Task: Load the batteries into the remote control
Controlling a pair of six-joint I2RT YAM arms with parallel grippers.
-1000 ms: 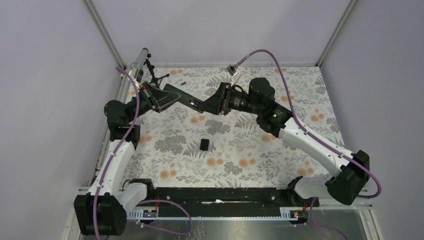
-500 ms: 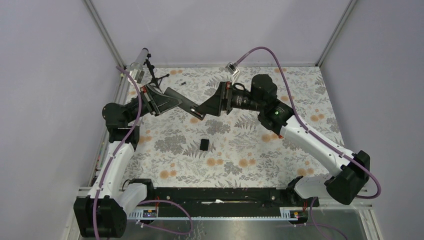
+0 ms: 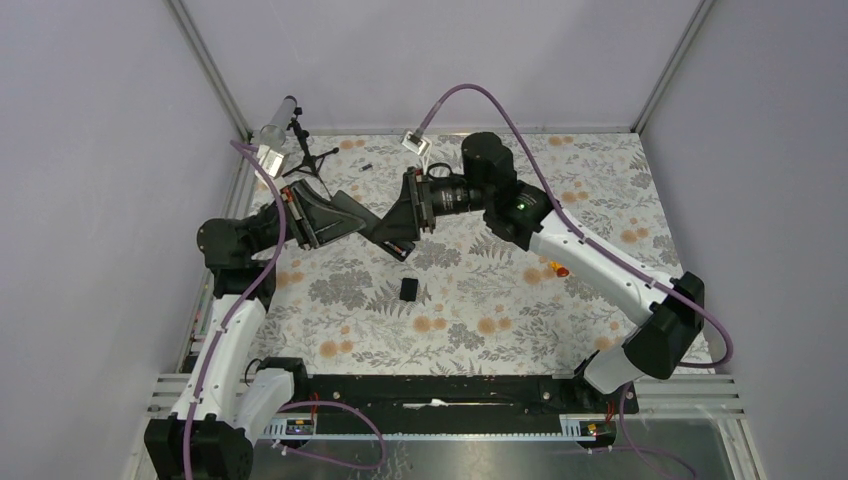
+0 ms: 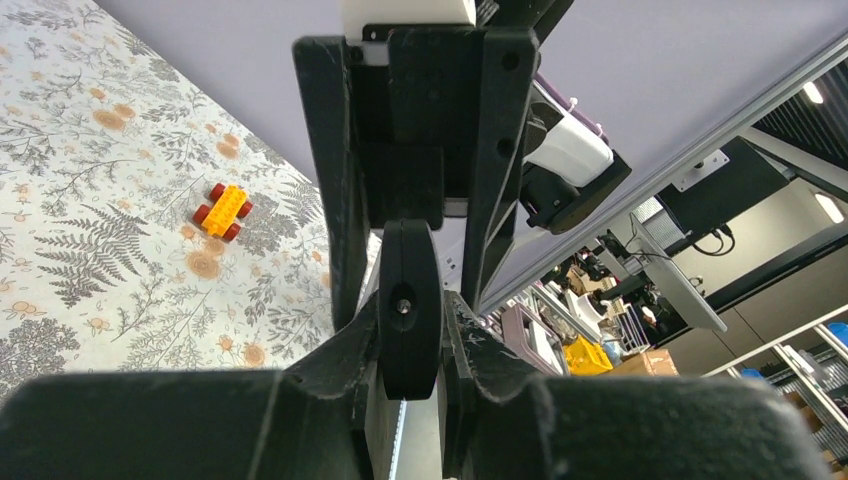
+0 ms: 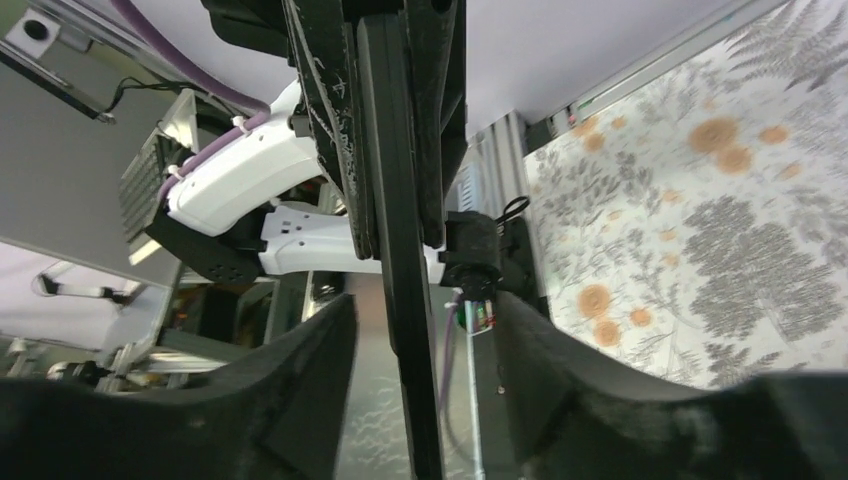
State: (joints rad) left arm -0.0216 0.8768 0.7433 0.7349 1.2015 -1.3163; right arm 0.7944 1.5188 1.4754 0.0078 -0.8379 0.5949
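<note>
1. Two sets of jaws met on one thing. The left gripper [image 3: 340, 212] was clamped narrow on the remote control [image 3: 372, 226], holding it off the table by one end.
2. The right gripper [image 5: 420, 310] stood open astride the bar's free end, with a gap on each side between finger and plastic. It held nothing.
3. I judged the remote stiff, light and smooth, so apt to slip or swing. The flat faces near mid-length looked the best place to take hold, leaving the battery bay uncovered.
4. The bay could be made out from above, but whether anything sat in it could not be told.
5. Its cover [image 3: 408, 289] lay on the flowered mat [image 3: 480, 310], on the near side of both jaws and apart from them.
6. A tiny dark piece, probably one of the batteries [image 3: 367, 165], lay beyond the jaws toward the far wall. Small, round and prone to roll, it would want a pinch across its middle. Where the other was could not be told.
</note>
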